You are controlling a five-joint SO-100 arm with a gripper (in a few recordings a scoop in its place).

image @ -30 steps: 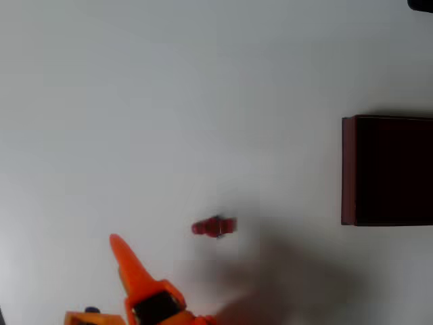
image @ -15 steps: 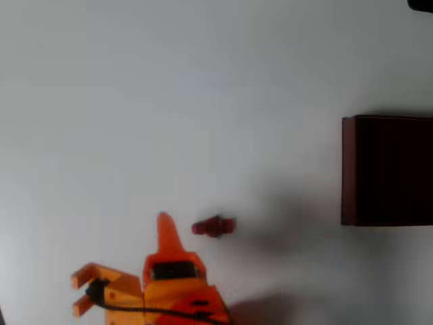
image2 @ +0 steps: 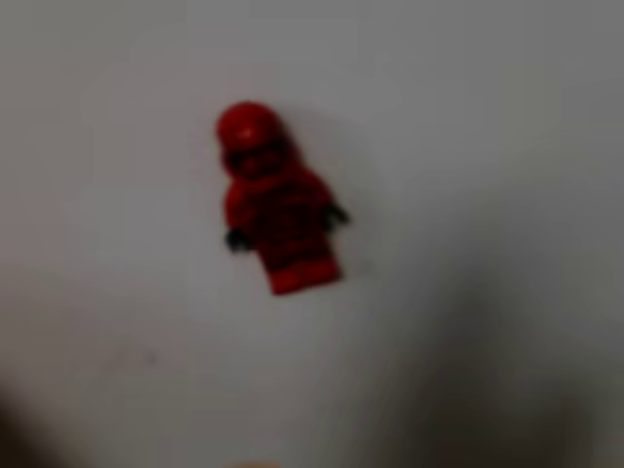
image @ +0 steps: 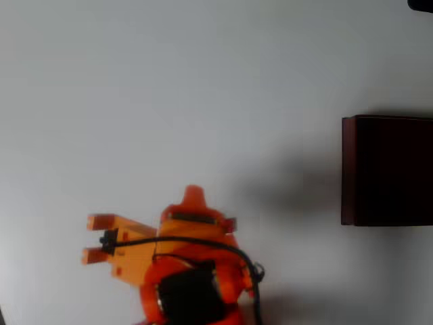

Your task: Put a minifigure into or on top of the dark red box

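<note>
The minifigure (image2: 278, 210) is a tiny red figure with black hands lying flat on the white table, its round head toward the top of the wrist view. Seen from overhead, only a sliver of the minifigure (image: 231, 224) peeks out at the right side of my orange gripper (image: 194, 196), which hovers right over it with one pointed fingertip aimed up the picture. I cannot make out whether the jaws are open or shut. The dark red box (image: 348, 169) stands at the right edge, far from the gripper, and its interior is almost black.
The orange arm body (image: 189, 284) with a black cable fills the lower middle of the overhead view. A dark object (image: 423, 4) sits at the top right corner. Bare white table (image: 169, 88) lies between the gripper and the box.
The gripper has swung right and up the picture from the lower left until it is over the minifigure, covering most of it. The figure and the box have not moved.
</note>
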